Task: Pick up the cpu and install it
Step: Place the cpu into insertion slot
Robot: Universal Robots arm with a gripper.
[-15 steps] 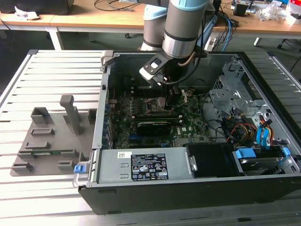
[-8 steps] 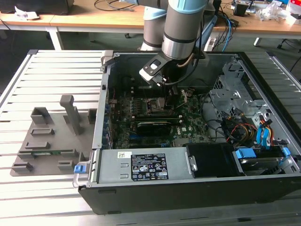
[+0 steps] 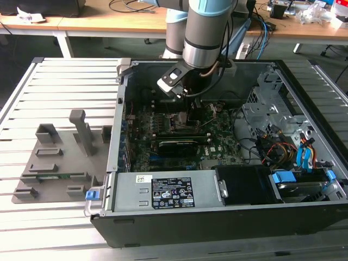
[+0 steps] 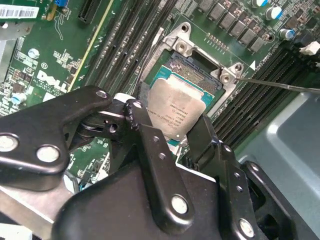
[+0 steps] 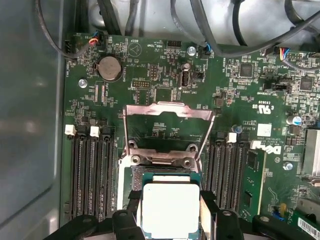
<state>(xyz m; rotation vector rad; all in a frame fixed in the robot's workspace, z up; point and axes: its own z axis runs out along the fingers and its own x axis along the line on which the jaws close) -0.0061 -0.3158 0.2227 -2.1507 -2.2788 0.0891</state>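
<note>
Above the open socket [image 4: 192, 67], its load plate [image 5: 167, 111] lifted clear, we hold the cpu [image 4: 177, 110] level, our gripper [image 4: 170, 122] closed on two opposite edges to spare its underside.

The cpu [image 4: 175, 112] had a pale silver top edged in green, the claw [image 4: 169, 119] was glossy black, the motherboard [image 5: 165, 75] was deep green flecked with silver and striped by black slots [image 5: 90, 175], the computer case [image 3: 217, 223] was black, the fixture tray [image 3: 54, 163] plain grey, and the worktop [image 3: 70, 81] pale grey with ribbed stripes.
</note>
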